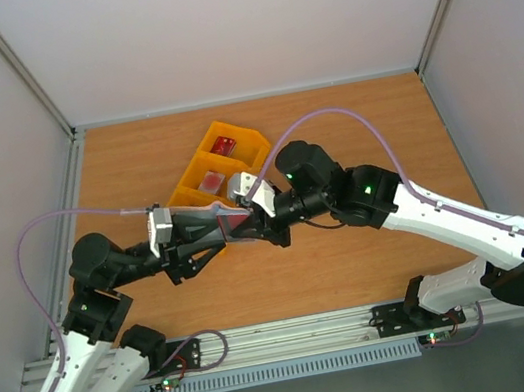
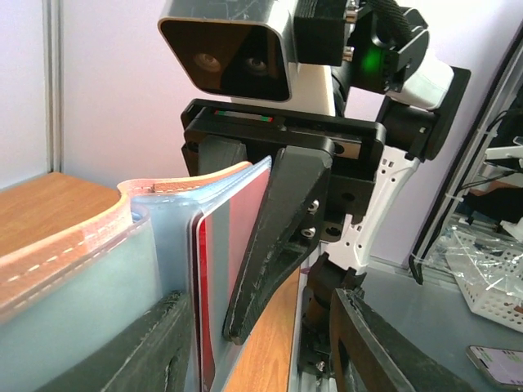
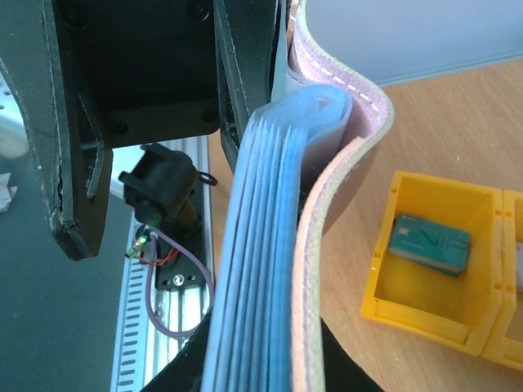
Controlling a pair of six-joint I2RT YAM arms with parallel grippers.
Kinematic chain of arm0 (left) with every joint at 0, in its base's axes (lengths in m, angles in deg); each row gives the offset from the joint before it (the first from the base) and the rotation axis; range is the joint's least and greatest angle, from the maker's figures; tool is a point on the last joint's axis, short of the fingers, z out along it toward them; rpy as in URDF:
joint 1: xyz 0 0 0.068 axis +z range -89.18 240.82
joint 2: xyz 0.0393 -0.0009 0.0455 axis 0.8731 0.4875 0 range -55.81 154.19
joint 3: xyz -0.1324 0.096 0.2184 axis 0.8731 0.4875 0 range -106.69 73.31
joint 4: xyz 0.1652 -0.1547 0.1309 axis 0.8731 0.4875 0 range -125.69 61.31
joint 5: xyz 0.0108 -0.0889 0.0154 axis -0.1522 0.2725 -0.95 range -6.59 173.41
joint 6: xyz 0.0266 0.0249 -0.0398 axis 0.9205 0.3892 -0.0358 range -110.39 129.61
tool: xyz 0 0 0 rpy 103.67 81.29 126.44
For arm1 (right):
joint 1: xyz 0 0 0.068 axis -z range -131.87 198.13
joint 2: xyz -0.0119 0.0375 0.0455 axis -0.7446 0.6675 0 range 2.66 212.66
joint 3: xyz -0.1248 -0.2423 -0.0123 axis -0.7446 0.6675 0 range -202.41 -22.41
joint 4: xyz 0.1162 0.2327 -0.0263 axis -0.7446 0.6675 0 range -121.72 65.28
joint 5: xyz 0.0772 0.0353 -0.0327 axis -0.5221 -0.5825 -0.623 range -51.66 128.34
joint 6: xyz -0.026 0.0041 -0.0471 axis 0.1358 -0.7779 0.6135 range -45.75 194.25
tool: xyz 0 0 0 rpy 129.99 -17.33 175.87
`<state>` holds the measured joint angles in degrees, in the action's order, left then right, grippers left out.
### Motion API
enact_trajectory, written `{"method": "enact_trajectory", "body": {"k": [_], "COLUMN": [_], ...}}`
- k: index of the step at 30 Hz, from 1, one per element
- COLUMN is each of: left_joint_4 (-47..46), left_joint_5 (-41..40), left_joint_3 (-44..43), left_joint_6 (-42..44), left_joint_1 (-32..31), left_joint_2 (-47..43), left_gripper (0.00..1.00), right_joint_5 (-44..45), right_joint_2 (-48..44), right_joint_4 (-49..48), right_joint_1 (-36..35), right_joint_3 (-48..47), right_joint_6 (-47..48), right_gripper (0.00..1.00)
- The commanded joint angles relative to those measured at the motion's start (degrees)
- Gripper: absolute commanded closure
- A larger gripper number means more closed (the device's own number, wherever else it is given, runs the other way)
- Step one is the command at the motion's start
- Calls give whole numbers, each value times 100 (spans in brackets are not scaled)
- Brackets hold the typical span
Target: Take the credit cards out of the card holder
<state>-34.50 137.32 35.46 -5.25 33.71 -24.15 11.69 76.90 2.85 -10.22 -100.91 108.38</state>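
The card holder (image 1: 214,210) hangs above the table between my two grippers, taupe outside (image 3: 343,188) and pale blue-grey inside (image 2: 167,245). My right gripper (image 1: 248,221) is shut on its blue panels (image 3: 261,269); one of its fingers (image 2: 278,237) presses the panel that holds the dark red card (image 2: 201,310). My left gripper (image 2: 261,335) is open, one finger (image 2: 155,343) between the two flaps, the other well clear. The teal card (image 3: 429,242) lies in a yellow tray compartment. A whitish-pink card (image 1: 210,180) lies in the tray's middle compartment.
The yellow three-compartment tray (image 1: 250,140) stands just behind the grippers, with a red item (image 1: 224,145) in its far compartment. Grey walls ring the wooden table (image 1: 372,126). The metal rail (image 1: 296,332) and both arm bases run along the near edge.
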Motion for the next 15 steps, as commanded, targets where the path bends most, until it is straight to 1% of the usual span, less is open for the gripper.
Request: {"method": "enact_trajectory", "body": {"k": [1, 5, 7, 9, 10, 11, 12, 13, 15], "left_joint_4": [-918, -730, -650, -501, -362, -189, 183, 461, 936], "left_joint_5": [236, -30, -220, -306, -342, -390, -481, -559, -784], "left_joint_3": [-199, -100, -61, -24, -26, -40, -78, -110, -158], "left_joint_6": [58, 337, 504, 647, 711, 776, 820, 923, 1172], "left_joint_1": [-353, -399, -400, -400, -400, -400, -393, -391, -391], "left_joint_2": [314, 284, 247, 227, 210, 181, 133, 75, -63], "left_gripper": [53, 59, 63, 68, 68, 67, 63, 59, 54], "right_joint_5": [-442, -112, -139, -736, -1066, -1225, -1285, -1346, -1587], "right_joint_2": [611, 729, 750, 629, 549, 363, 150, -83, -680], "right_joint_4": [-909, -1076, -1020, -1022, -1088, -1196, -1286, -1376, -1665], "right_joint_1": [-604, -614, -640, -643, -636, -605, -525, -347, 158], "right_joint_3": [-125, -161, -181, -67, 55, 205, 377, 565, 1033], "right_joint_6": [194, 71, 94, 175, 181, 121, 6, -169, -648], "right_gripper": [99, 99, 99, 99, 99, 99, 99, 99, 99]}}
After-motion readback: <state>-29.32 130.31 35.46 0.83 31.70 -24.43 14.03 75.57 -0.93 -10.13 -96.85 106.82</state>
